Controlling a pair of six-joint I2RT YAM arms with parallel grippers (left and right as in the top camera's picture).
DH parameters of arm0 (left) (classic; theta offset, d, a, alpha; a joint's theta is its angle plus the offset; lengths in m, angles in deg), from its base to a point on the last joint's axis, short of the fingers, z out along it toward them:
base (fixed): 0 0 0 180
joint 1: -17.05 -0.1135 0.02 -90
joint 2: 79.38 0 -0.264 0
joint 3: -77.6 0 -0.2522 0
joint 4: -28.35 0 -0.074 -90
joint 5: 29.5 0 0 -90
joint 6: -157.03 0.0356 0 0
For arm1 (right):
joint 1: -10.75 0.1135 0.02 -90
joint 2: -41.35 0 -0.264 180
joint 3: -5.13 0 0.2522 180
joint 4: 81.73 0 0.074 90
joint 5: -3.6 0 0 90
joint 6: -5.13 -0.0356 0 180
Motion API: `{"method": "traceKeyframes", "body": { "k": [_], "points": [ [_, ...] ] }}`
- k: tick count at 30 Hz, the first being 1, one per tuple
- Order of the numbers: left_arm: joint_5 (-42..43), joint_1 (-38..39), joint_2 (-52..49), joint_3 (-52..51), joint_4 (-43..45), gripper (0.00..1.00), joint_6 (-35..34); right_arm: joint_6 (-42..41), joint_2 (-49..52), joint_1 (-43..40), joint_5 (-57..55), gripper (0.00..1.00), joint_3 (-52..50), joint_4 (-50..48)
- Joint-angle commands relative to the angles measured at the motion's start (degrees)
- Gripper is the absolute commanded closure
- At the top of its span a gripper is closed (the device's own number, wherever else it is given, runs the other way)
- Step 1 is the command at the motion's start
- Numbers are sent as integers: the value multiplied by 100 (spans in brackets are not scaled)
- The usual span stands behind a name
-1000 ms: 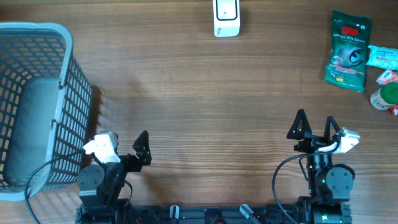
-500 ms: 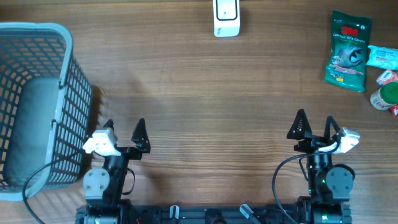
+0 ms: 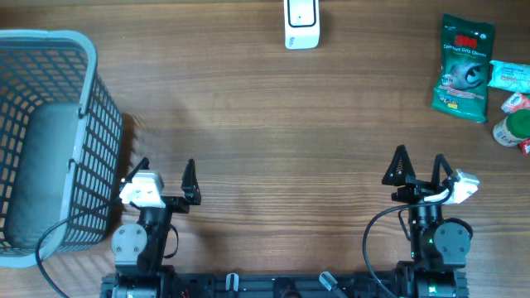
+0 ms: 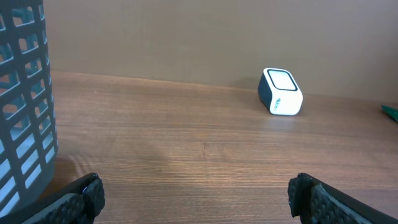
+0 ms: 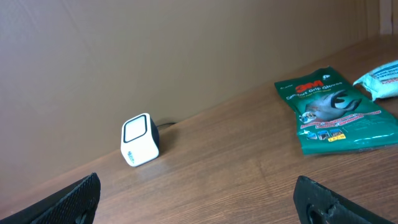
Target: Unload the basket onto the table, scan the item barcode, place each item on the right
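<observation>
Both stand wide open and empty, the left claw [image 3: 167, 168] and the right claw [image 3: 420, 164]. The green 3M pack [image 3: 464, 68] lies flat on the bench, well ahead and right of the right claw. Best pinch one edge, then turn its barcode toward the scanner [image 3: 301, 23], far ahead-left

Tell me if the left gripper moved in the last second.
Yes. The left gripper turned toward the basket; both fingers now point straight ahead.

"3M" in red on the green packet [image 5: 333, 115]; remaining print too small.
</observation>
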Motion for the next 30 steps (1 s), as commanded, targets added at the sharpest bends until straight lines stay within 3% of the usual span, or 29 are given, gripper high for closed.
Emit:
{"method": "traceKeyframes", "body": {
  "k": [1, 9, 14, 30],
  "points": [
    [28, 9, 50, -68, 35, 0, 131, 7, -63, 28, -87, 0, -7, -20],
    [28, 9, 46, -68, 35, 0, 131, 280, -63, 24, -400, 0, -4, -48],
    [28, 9, 46, -68, 35, 0, 131, 1897, 15, 24, -79, 0, -4, -20],
    [28, 11, 46, -68, 35, 0, 131, 1971, 35, 114, -96, 0, -4, -20]
  ]
}}
